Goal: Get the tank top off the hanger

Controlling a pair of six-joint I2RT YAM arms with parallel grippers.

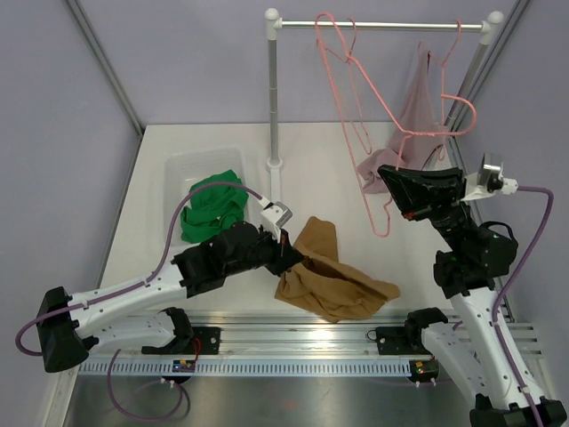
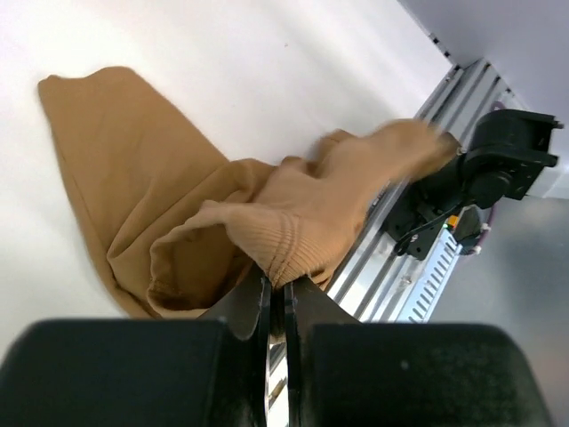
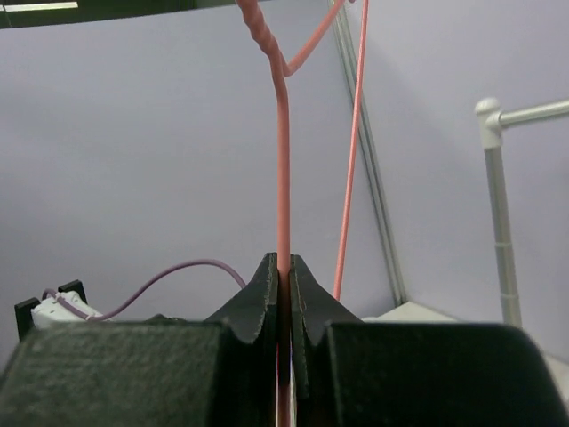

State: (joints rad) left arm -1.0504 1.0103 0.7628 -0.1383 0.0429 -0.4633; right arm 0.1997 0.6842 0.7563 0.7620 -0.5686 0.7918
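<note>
The left claw (image 2: 276, 289) is shut on the ribbed edge of the top (image 2: 178, 196), which lies bunched on the tabletop (image 1: 222, 138), apart from the hanger (image 3: 283, 178). The right claw (image 3: 284, 267) is clamped on the hanger wire. The hanger is already off the rack (image 1: 382, 25), its hook free in the air.

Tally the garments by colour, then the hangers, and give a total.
Tan garment: 1
Green garment: 1
Pink garment: 1
Pink hangers: 3
Total: 6
</note>
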